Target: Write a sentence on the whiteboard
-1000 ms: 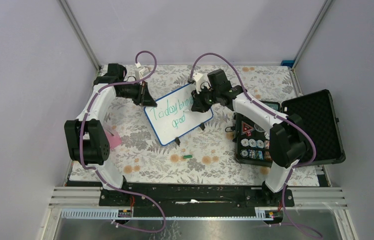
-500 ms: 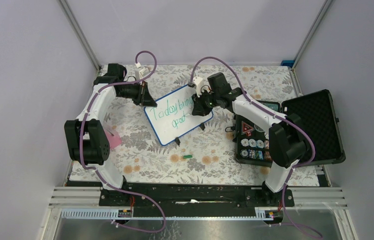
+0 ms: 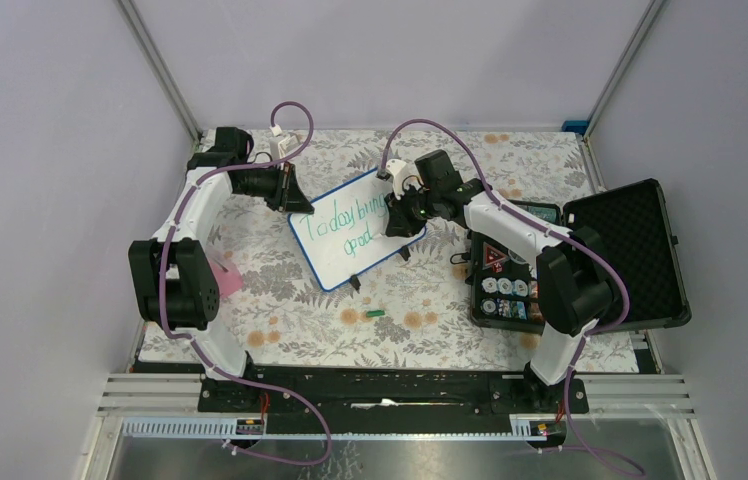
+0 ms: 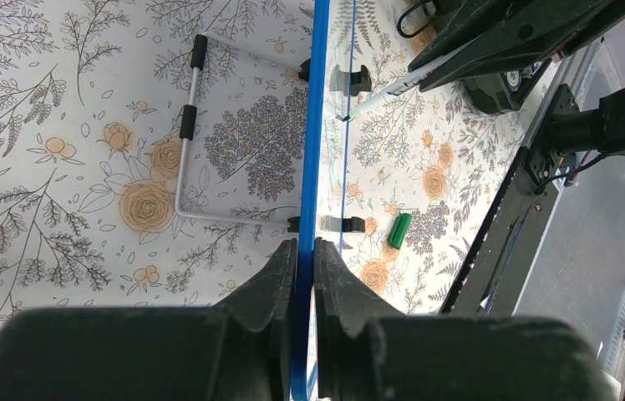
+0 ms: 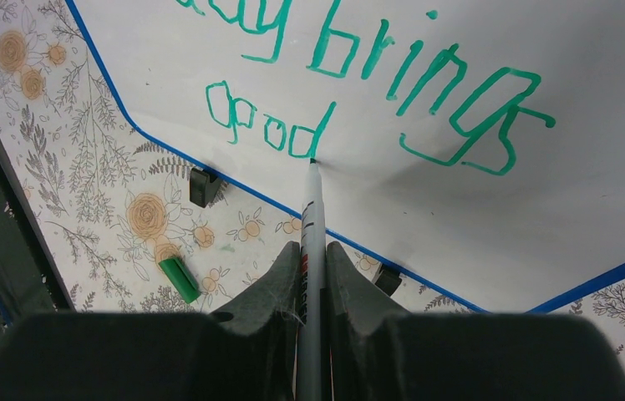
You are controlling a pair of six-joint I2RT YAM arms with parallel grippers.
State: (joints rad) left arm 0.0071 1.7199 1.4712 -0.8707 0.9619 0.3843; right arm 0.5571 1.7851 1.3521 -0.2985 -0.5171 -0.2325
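The whiteboard [image 3: 333, 262], blue-framed, stands tilted on small black feet in the middle of the table. My left gripper [image 3: 294, 200] is shut on its far-left frame edge [image 4: 318, 125], which runs between the jaws [image 4: 305, 251]. The sentence [image 5: 426, 79] in green reads "Today brings" over "good" [image 3: 356, 241]. My right gripper [image 5: 312, 255] is shut on a grey marker [image 5: 312, 213]. The marker's tip touches the board at the foot of the "d" in "good". The right gripper [image 3: 402, 207] hangs over the board's right end.
A green marker cap [image 3: 376, 313] lies on the flowered cloth in front of the board [image 5: 178, 278]. An open black foam-lined case [image 3: 630, 250] with small items sits at the right. A pink object [image 3: 229, 279] lies by the left arm.
The right arm has come down a little and toward the front with the marker. The left gripper and the board have stayed still.
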